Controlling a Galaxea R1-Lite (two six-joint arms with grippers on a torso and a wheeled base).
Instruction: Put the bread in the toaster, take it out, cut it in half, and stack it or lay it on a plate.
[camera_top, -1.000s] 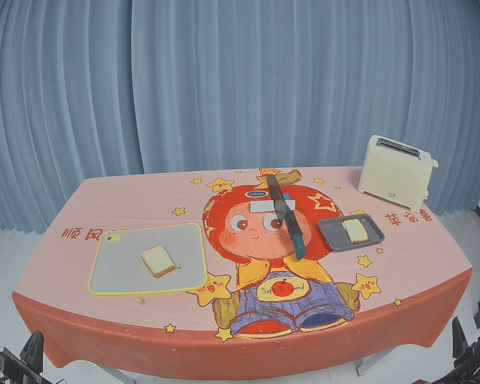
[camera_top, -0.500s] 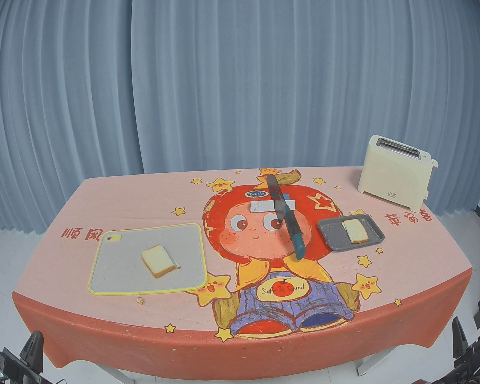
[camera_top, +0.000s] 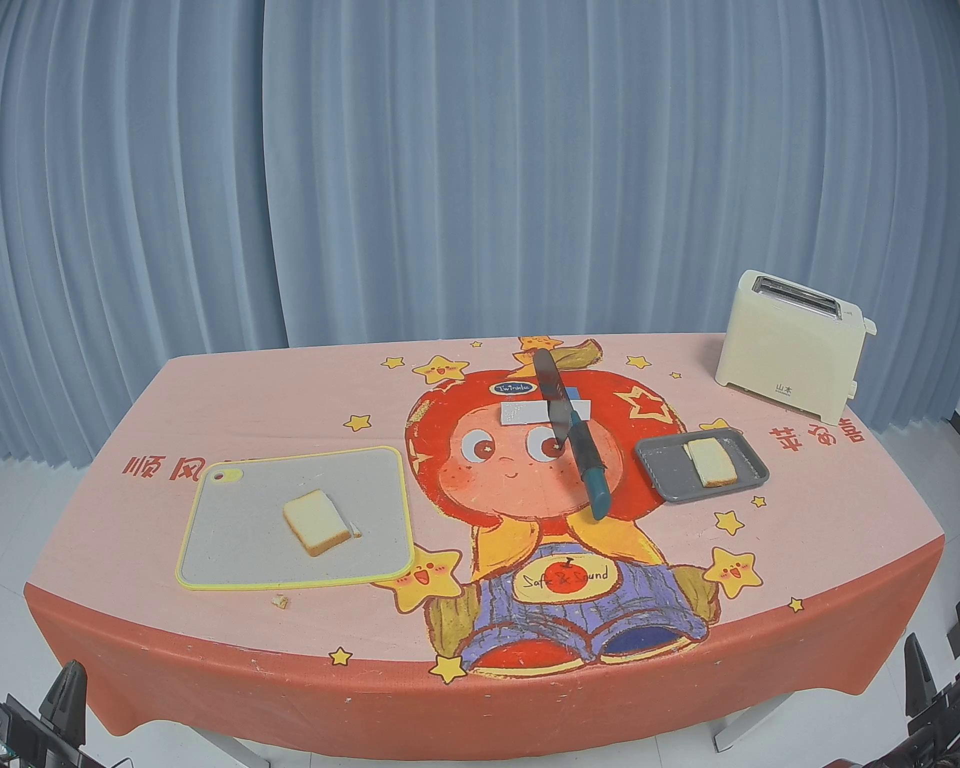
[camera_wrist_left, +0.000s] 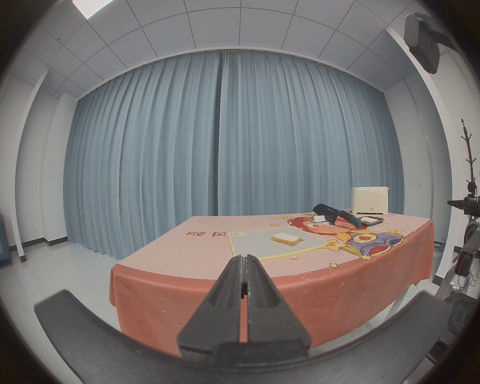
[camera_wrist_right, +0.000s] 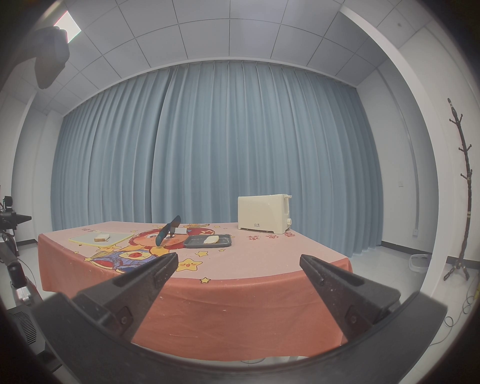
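My left gripper (camera_wrist_left: 244, 259) has its jaws clenched on nothing and my right gripper (camera_wrist_right: 237, 259) has its jaws released, both well short of the counter (camera_top: 250, 400). One bread half (camera_top: 316, 521) lies on the cutting board (camera_top: 240, 545). The other half (camera_top: 711, 461) lies on the grey plate (camera_top: 663, 470) near the toaster (camera_top: 792, 345), whose small front label I cannot read; the knife (camera_top: 575, 435) lies between them.

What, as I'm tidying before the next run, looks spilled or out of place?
A bread crumb lies on the tablecloth, just off the cutting board's near edge. Nothing else stands out.
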